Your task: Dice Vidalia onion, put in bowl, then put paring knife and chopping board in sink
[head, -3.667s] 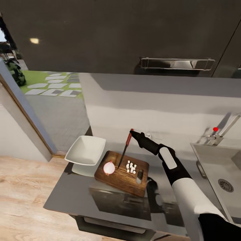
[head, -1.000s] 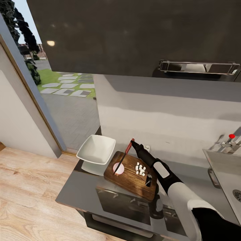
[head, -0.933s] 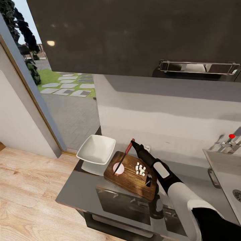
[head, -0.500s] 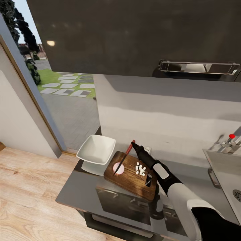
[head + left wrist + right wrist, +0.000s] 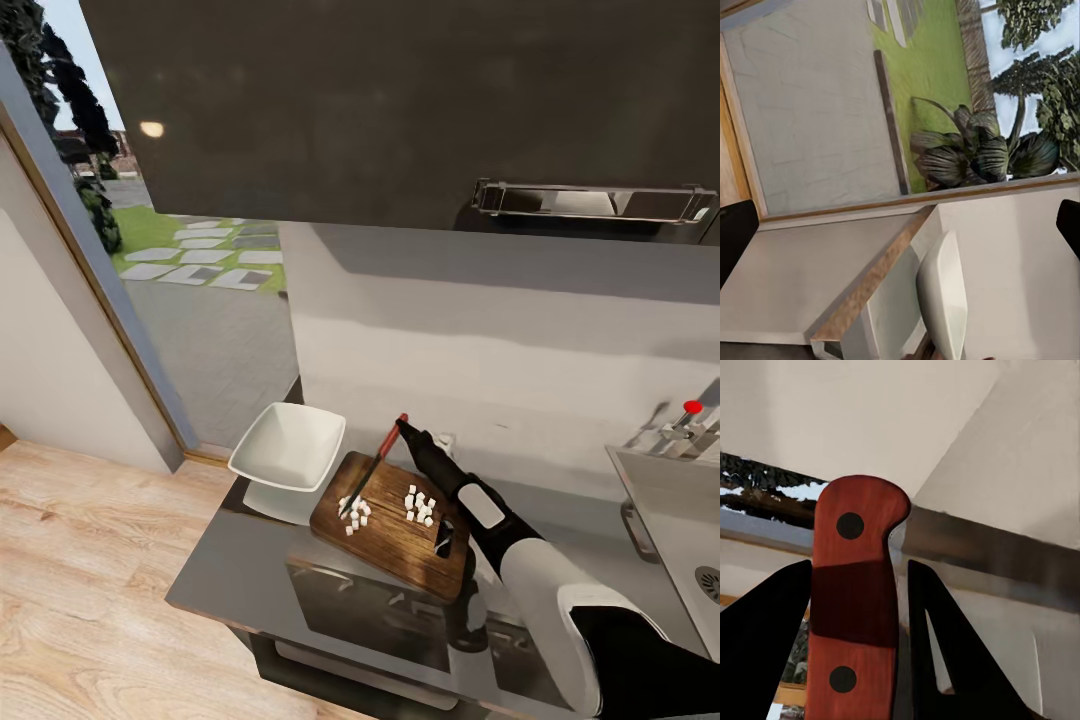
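The dark brown chopping board (image 5: 388,546) lies on the grey countertop (image 5: 240,590). Two small heaps of diced onion rest on it, one (image 5: 353,514) at the knife's tip and one (image 5: 420,505) nearer the handle slot. The whole pinkish Vidalia onion is out of view. My right gripper (image 5: 405,428) is shut on the paring knife (image 5: 375,466), its blade slanting down to the board; the red handle (image 5: 855,607) sits between my dark fingers (image 5: 765,645). The white bowl (image 5: 288,447) stands just left of the board. My left gripper (image 5: 900,232) is open, facing the bowl's rim (image 5: 945,300).
The sink (image 5: 650,490) with its red-knobbed tap (image 5: 691,407) is at the far right. A dark wall cabinet (image 5: 400,110) with a bar handle (image 5: 595,200) hangs above. A glass door onto a garden (image 5: 200,300) is on the left, above wooden floor (image 5: 90,580).
The pinkish onion piece on the board has become a heap of white cubes under the knife's tip. The knife has tilted slightly. Since the oldest frame the camera has shifted.
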### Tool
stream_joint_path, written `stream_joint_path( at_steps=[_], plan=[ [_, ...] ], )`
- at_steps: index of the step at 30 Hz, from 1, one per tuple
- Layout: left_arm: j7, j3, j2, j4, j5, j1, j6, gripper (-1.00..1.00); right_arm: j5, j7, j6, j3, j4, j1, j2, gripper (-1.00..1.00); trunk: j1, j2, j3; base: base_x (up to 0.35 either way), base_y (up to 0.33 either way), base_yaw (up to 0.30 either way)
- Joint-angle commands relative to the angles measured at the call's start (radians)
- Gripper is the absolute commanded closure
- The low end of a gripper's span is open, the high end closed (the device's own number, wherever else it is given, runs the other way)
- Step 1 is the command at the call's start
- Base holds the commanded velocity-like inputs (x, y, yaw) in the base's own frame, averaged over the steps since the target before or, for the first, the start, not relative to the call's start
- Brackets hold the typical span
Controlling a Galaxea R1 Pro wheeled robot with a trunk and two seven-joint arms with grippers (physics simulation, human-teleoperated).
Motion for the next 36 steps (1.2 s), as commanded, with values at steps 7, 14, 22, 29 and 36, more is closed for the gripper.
stream_joint_path(
  at_steps=[7, 14, 22, 29, 36],
  plan=[
    [-0.006, 0.000, 0.001, 0.000, -0.004, 0.000, 0.003, -1.00, -0.011, 0.050, 0.096, -0.001, -0.193, 0.021, -0.051, 1.00, 0.001, -0.002, -0.002, 0.000, 0.000, 0.000],
    [-0.005, 0.000, 0.000, 0.001, -0.004, 0.000, 0.003, -1.00, -0.009, 0.122, 0.421, -0.004, -0.438, 0.095, -0.198, 1.00, 0.001, -0.002, -0.002, 0.000, 0.000, 0.000],
    [-0.024, -0.001, -0.020, -0.008, 0.013, 0.017, 0.011, -1.00, -0.009, 0.135, 0.569, -0.023, -0.603, 0.206, -0.408, 1.00, 0.001, -0.002, -0.002, 0.000, 0.000, 0.000],
    [-0.063, 0.015, -0.020, -0.008, 0.028, 0.057, 0.011, -1.00, -0.009, 0.135, 0.569, -0.023, -0.603, 0.206, -0.432, 1.00, 0.001, -0.002, -0.002, 0.000, 0.000, 0.000],
    [-0.086, 0.017, -0.020, -0.008, 0.028, 0.073, 0.011, -1.00, -0.009, 0.135, 0.569, -0.023, -0.603, 0.206, -0.430, 1.00, 0.001, -0.002, -0.002, -0.003, -0.001, 0.000]
  ],
)
